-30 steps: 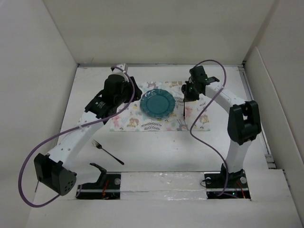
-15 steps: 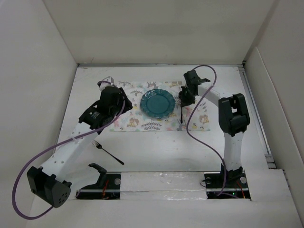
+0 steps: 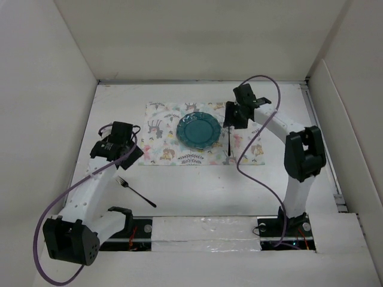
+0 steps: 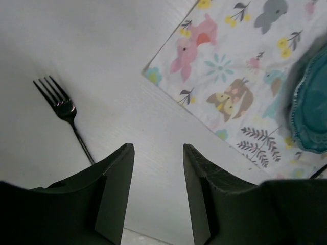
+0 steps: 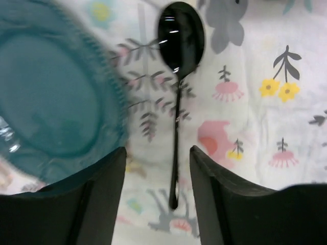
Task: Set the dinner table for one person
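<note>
Since a second ago my left arm has swung back off the placemat toward the near left, and my right pincer has opened and left the spoon lying flat.

Now my left pincer [image 4: 157, 150] hangs open over bare table [image 3: 197, 185], with nothing between its fingers. The fork [image 4: 64, 108] lies just left of it, tines pointing away and handle running back under my left finger. It sits on the table and off the print, so I judge that I have come here to fetch it. Ahead and to the right of this pincer is the near corner of the placemat [image 4: 230, 76], with the plate [image 4: 311, 107] beyond it.

My right pincer [image 5: 157, 153] is open too, and empty. The plate lies to its left on the print. The spoon [image 5: 179, 102] rests free on the placemat below and between my fingers, bowl away and handle toward me. It lies just beside the plate's right rim, the proper side for it, so that piece looks done. The fork's place, left of the plate, is not yet filled.
</note>
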